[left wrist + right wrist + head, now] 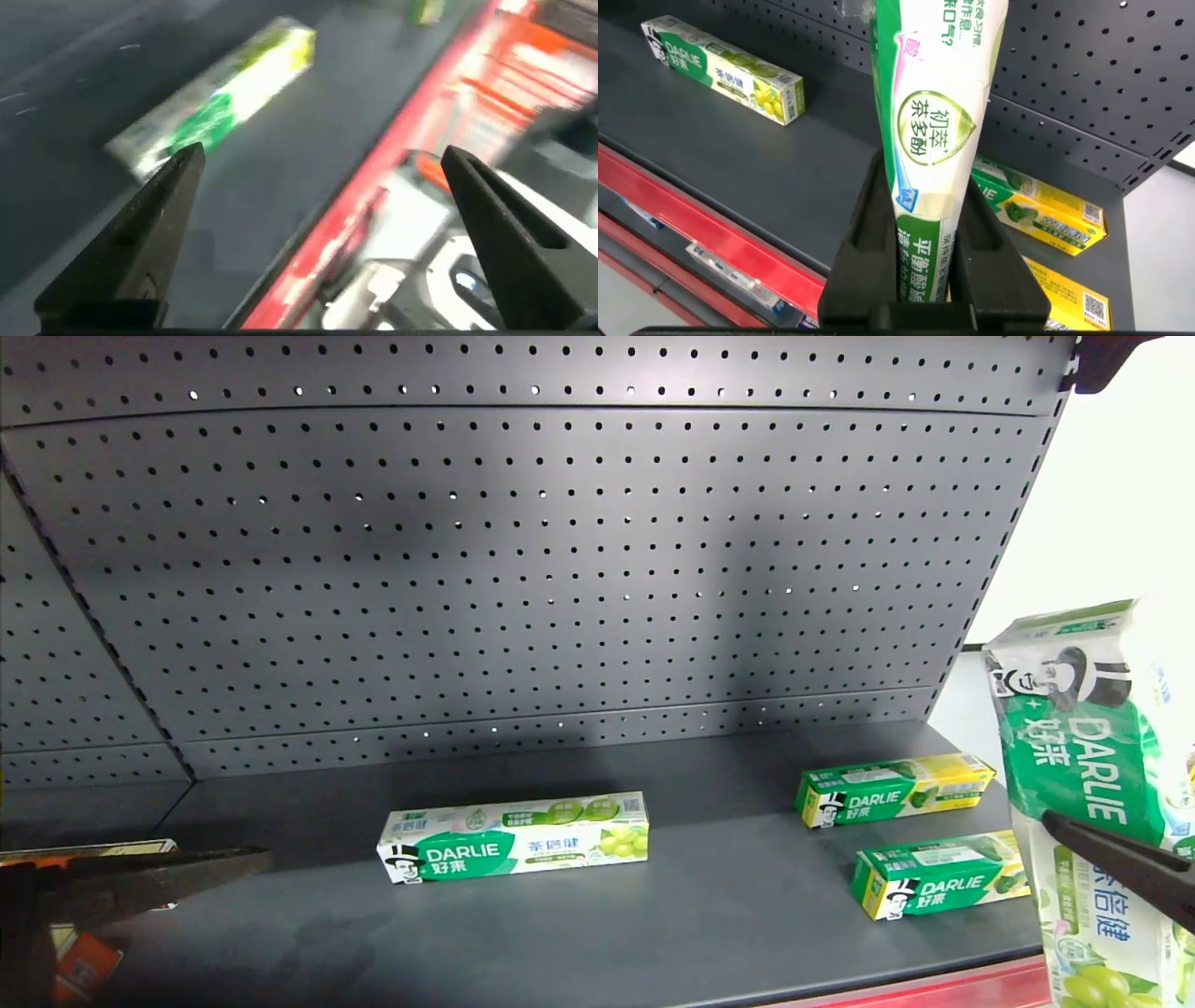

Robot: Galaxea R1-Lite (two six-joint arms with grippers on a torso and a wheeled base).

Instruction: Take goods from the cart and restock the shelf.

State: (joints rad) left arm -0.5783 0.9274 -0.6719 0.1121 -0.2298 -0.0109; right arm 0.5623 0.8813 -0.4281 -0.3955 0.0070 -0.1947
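Currently, right gripper (pixel 924 201): jaws clamped on an upright toothpaste pack (pixel 929 112), near right end of shelf (pixel 653 905)
Left gripper (pixel 322 163): jaws wide, over shelf's front edge
On shelf: three toothpaste boxes (pixel 513 838) (pixel 894 790) (pixel 938 875) lying flat

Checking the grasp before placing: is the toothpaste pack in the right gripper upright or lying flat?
Roughly upright: the toothpaste pack stands on end, clamped in the right gripper.

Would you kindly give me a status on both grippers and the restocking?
Right gripper shut on toothpaste pack, upright at right end of shelf. Left gripper open, empty, at its left front edge. Three toothpaste boxes lie on it, two near the right.
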